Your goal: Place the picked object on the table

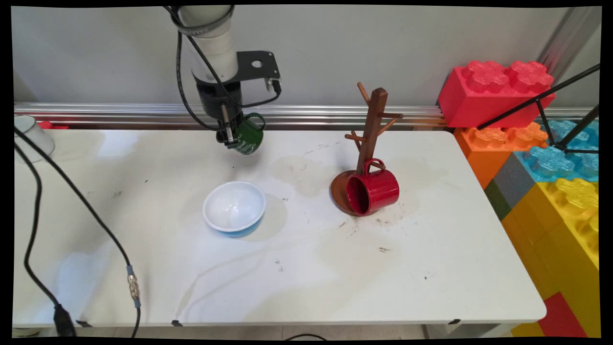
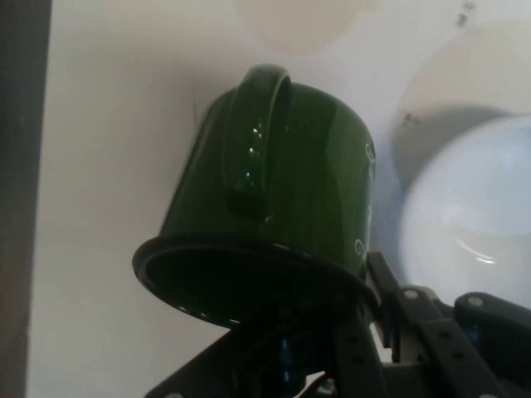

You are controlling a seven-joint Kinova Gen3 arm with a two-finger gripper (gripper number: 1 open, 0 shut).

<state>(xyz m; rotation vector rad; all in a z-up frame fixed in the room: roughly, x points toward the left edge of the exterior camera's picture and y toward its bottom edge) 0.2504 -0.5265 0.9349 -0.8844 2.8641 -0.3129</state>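
My gripper (image 1: pixel 233 139) is shut on the rim of a dark green mug (image 1: pixel 248 135) with white lettering and holds it in the air over the table's far side, left of centre. In the hand view the green mug (image 2: pixel 282 182) fills the middle, handle toward the camera, its rim pinched between the fingers (image 2: pixel 377 286). Below and in front of it a white bowl with a blue outside (image 1: pixel 234 208) stands on the table; in the hand view the bowl (image 2: pixel 473 207) shows at the right. A red mug (image 1: pixel 372 190) hangs by its handle from a wooden mug tree (image 1: pixel 371 127).
Large toy bricks in red (image 1: pixel 493 91), orange, blue and yellow are stacked past the table's right edge. A white cup (image 1: pixel 31 134) stands at the far left. Black cables (image 1: pixel 72 191) hang across the table's left side. A metal rail runs along the back wall.
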